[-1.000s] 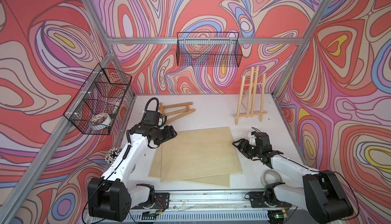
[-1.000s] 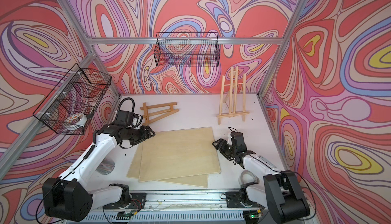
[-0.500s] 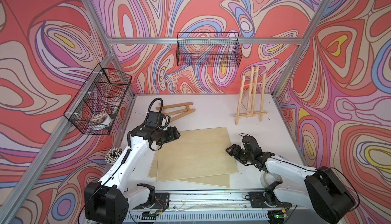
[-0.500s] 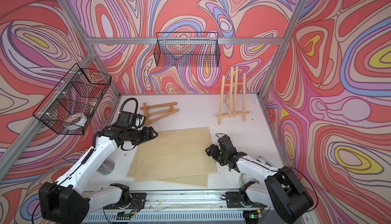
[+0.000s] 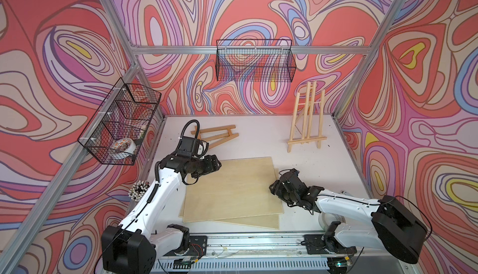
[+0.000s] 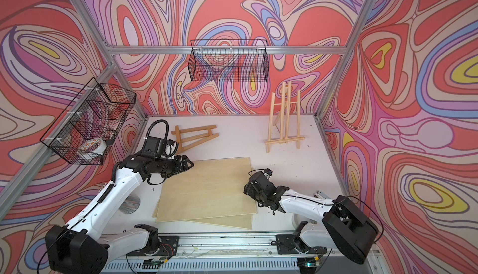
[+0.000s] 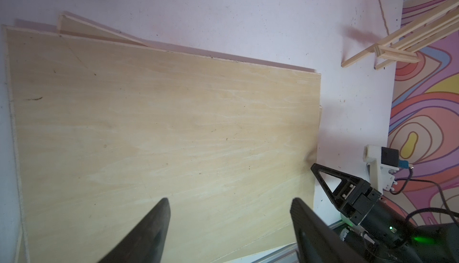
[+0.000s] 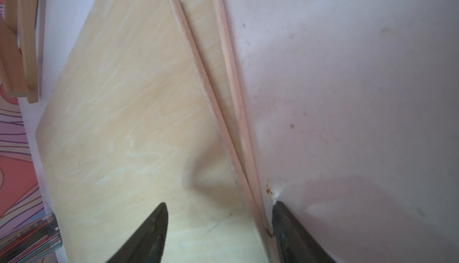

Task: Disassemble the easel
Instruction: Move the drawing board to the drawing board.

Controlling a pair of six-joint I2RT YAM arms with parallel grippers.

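Ply boards fwd (easel upright behind)

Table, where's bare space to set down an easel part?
Bare table lies between the flat easel and the standing easel, behind the plywood boards; another strip runs between boards and right wall. The middle is crowded: boards, with left gripper and right gripper at their edges.

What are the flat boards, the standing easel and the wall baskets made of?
The flat boards look like thin unfinished plywood: pale swirling grain, thin edge. The standing easel: light, raw-looking wood slats. The wall baskets: black wire mesh, probably coated metal.
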